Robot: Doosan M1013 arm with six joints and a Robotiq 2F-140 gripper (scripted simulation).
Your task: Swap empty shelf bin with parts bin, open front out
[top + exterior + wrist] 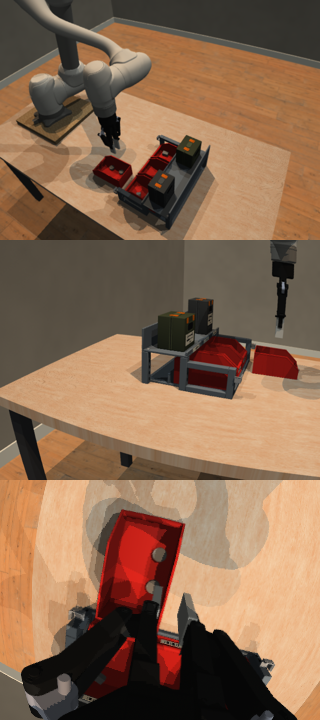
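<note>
The red bin with parts (124, 177) (273, 364) (129, 555) stands upright on the table in front of the shelf, square to it. Two round grey parts lie inside. In the exterior view its sloped edge is on the side away from the shelf. The empty red bin (152, 170) (170, 666) stands in the middle of the shelf's lower row, between two other red bins. The shelf (178, 178) (183, 374) has a low upper board over the bins' rear. My gripper (115, 148) (279, 331) (170, 601) is slightly open with nothing between its fingers, well above the table.
The neighbouring bins (159, 155) (133, 187) each hold a grey part. A green case (188, 152) (170, 333) and a dark grey case (160, 189) (204, 317) stand on the upper board. Low side frames of the shelf flank the bin row.
</note>
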